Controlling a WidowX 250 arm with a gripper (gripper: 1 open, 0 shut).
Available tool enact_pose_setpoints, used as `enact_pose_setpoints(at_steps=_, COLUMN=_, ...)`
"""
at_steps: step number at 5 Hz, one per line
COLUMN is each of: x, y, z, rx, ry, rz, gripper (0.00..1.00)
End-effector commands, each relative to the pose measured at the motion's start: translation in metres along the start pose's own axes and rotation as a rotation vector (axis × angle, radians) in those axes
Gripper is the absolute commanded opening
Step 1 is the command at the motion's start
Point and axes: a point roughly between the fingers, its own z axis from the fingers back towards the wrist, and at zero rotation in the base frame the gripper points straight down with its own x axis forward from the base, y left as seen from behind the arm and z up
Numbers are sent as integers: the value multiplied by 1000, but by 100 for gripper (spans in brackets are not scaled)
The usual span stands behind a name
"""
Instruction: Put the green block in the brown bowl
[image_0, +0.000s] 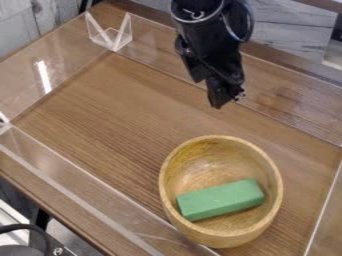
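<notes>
Green block (222, 200) is lying inside brown bowl (222, 190) near table's front edge; gripper (223, 97) is hanging empty above, jaw state unclear; placement appears done.

Green block (223, 200) inside brown bowl (181, 165), tool (225, 97) above-behind.

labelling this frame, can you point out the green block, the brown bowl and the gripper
green block (222, 200), camera view, middle of its top face
brown bowl (170, 165), camera view, left part of its rim
gripper (225, 100), camera view, at the fingertips
</notes>
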Motion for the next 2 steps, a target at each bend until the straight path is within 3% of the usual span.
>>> enact_pose_setpoints(at_steps=1, x=-5, y=13, z=-6, rx=44, ry=-39, rz=61, gripper=100)
enact_pose_setpoints(at_steps=2, x=-12, y=19, z=-15, rx=72, ry=-29, rz=100, gripper=100)
